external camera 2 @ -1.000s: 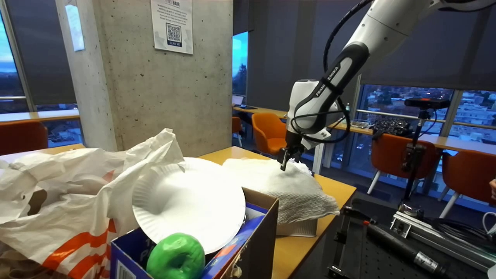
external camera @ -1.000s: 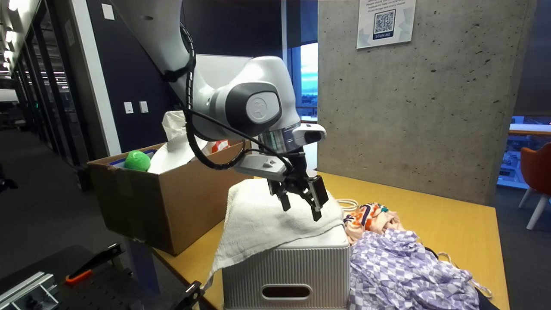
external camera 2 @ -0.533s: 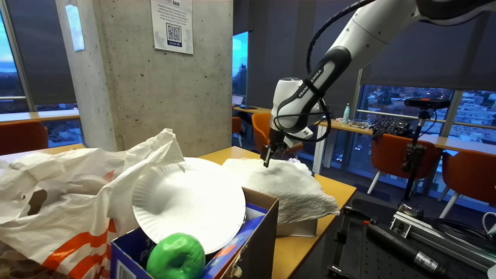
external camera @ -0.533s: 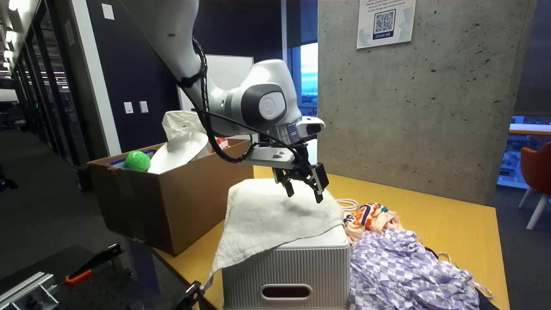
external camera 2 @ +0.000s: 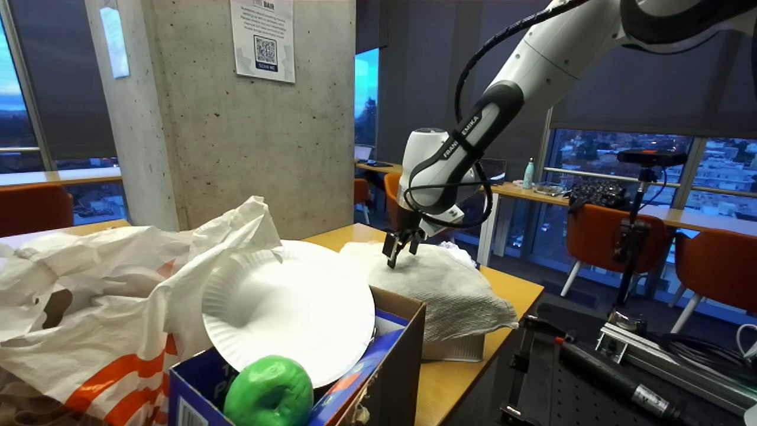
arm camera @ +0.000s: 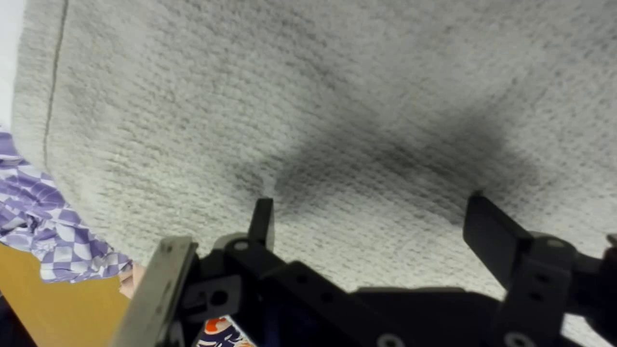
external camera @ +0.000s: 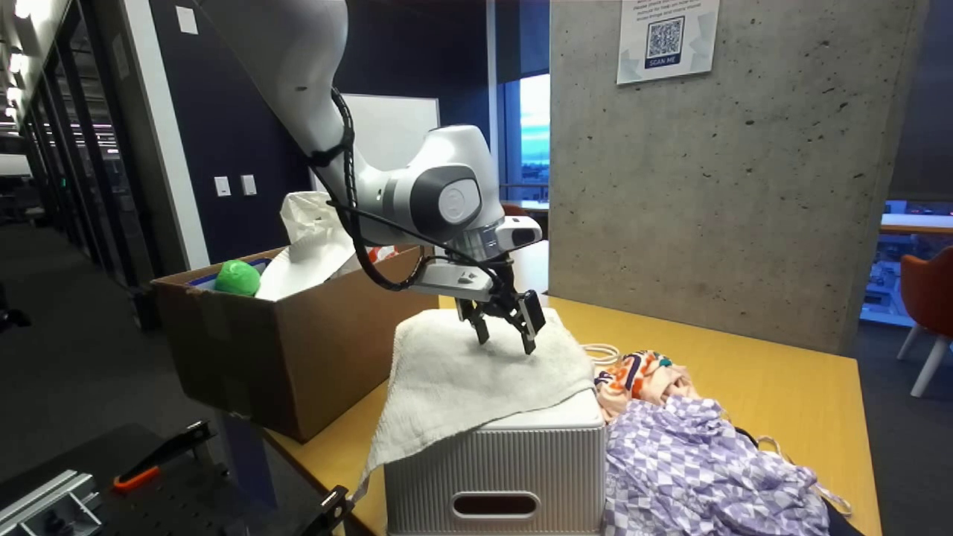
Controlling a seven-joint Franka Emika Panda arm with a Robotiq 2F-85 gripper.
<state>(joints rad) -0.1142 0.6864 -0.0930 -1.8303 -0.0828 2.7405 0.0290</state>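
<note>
A white towel (external camera: 461, 394) lies draped over a ribbed box (external camera: 558, 476), one corner hanging down beside it. The jaws stand wide apart over the covered top, nothing gripped between them; whether the fingertips (arm camera: 261, 219) touch the weave I cannot tell. The towel should be light, limp and hard to harm, its texture giving good friction; spread flat it offers little to pinch, so a gathered fold or the hanging corner looks the best hold. The yellow tabletop (external camera: 782, 387) also bears a purple checked cloth (external camera: 700, 469) and a peach printed cloth (external camera: 670, 383), with a cardboard box (external camera: 350, 350) nearby. Beyond stands a concrete pillar (external camera: 715, 208), and in an exterior view orange chairs (external camera 2: 591, 254) stand before windows (external camera 2: 591, 154).
</note>
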